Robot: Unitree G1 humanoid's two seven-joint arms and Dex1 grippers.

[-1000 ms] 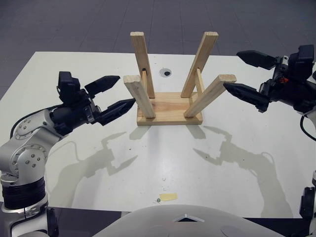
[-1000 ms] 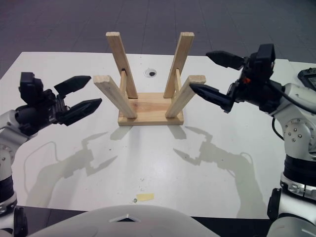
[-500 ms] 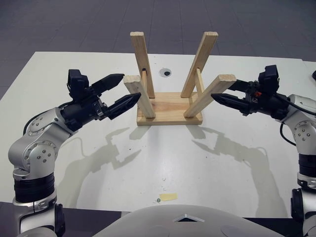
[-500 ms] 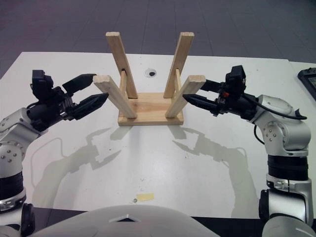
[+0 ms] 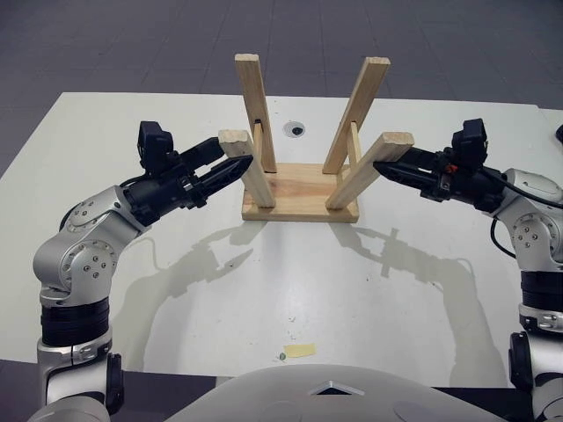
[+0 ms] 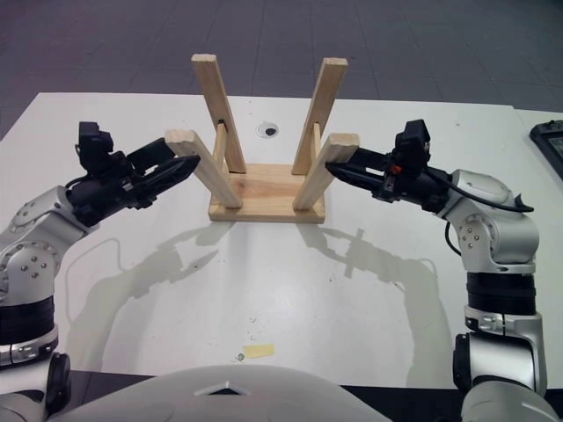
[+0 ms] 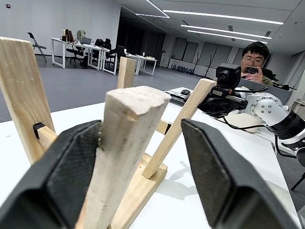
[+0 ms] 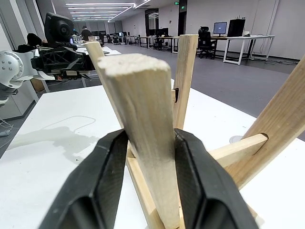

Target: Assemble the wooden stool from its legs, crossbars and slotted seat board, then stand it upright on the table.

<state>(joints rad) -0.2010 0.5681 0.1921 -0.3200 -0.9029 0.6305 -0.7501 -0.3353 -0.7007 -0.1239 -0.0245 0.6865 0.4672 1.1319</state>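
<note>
The left gripper (image 5: 234,155) is about half open around the front left leg (image 5: 251,180). One finger is close to the wood and the other is a bit away. In the middle, the stool (image 5: 299,185) sits upside down on the table (image 5: 369,290), with its legs pointing up. The right gripper (image 5: 380,163) pinches the front right leg (image 5: 356,180) tight. If only the right side lifts, the stool may tip over. A leg may also pull out of its slot.

White table (image 5: 422,299). Stool (image 5: 354,105) sits inverted on it, seat board (image 5: 299,189) flat down. Round grommet hole (image 5: 297,130) just behind the stool. Yellow scrap (image 5: 300,350) and tiny dark speck (image 5: 281,356) well in front.
</note>
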